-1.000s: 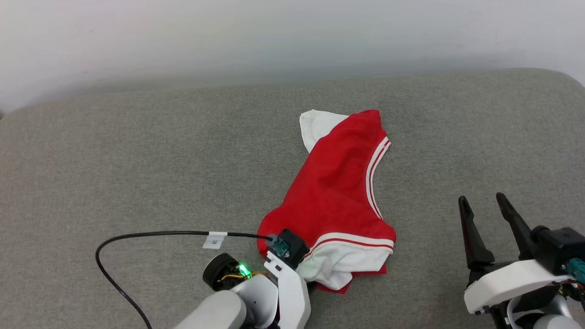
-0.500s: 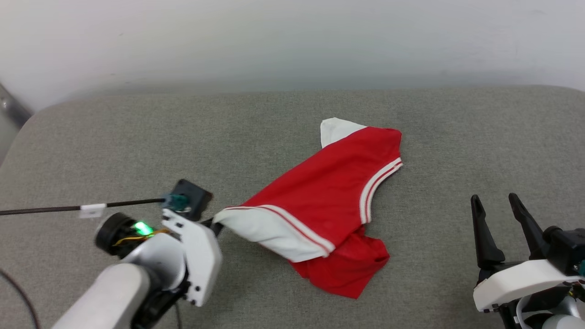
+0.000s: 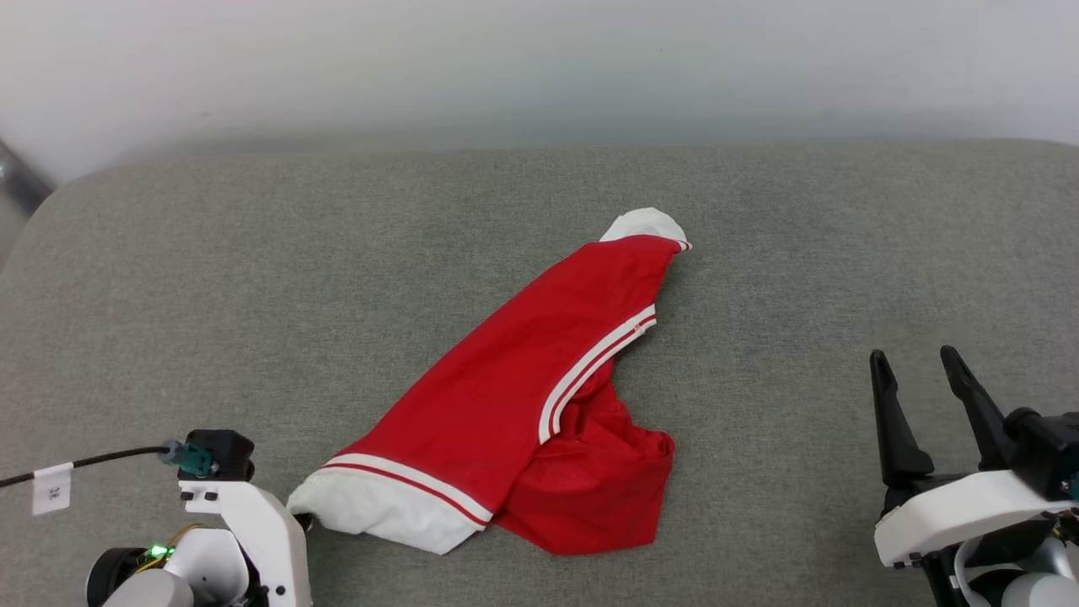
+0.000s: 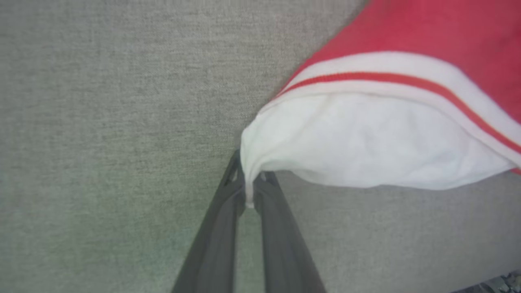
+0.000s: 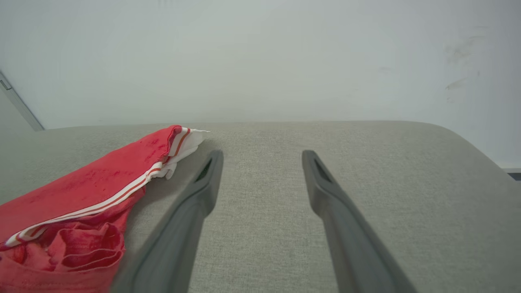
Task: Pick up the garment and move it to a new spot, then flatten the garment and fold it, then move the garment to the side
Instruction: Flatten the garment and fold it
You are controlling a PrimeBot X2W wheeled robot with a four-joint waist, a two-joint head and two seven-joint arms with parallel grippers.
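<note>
Across the lower three quarters of your head view spreads a grey upholstered surface (image 3: 253, 295), with a pale wall (image 3: 539, 67) behind it along the top of the frame. The garment (image 3: 506, 396) lies just left of and below the frame's centre, stretched in a diagonal from a white tip at upper right down to a white panel at lower left. Its red body carries white double-stripe trim, and a crumpled red fold bunches under it at lower centre.

At the lower right of the frame you see the right pincer (image 3: 913, 358), fingers pointing up and spread wide with nothing between them, well apart from the garment. Your right wrist view shows the same wide gap over bare grey fabric, with the garment to the left of the fingers.

At the lower left of the frame sits the left arm's white wrist housing. Your left wrist view shows the left pincer (image 4: 249, 179) closed narrow on the corner of the garment's white panel, the cloth pinched between the fingertips.

A black cable (image 3: 101, 459) with a small white tag (image 3: 52, 487) runs in from the left edge.
</note>
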